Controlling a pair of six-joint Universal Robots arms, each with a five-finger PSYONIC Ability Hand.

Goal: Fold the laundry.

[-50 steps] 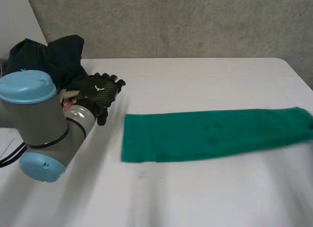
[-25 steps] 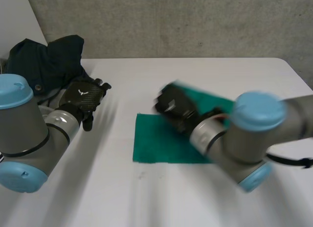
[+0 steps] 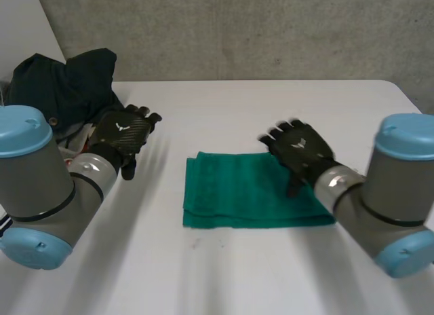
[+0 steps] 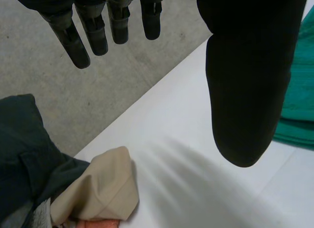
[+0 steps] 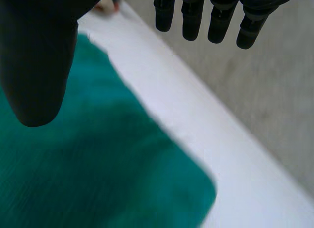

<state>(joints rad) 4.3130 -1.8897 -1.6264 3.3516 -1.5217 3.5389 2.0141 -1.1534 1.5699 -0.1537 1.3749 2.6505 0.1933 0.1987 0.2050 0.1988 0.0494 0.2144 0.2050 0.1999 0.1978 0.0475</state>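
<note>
Right hand (image 3: 298, 152), fingers straight, spread and empty, has one end of the folded green fabric rectangle (image 3: 230, 193) under its palm, possibly touching it. Left hand (image 3: 122, 133) hangs slack and empty beside the cloth's other end, a heap of dark navy clothes (image 3: 61, 84) by its wrist.

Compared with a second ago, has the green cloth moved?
Yes. The green cloth reached the table's right edge; now its right end is folded leftward, toward the dark laundry pile, beside the right hand.
</note>
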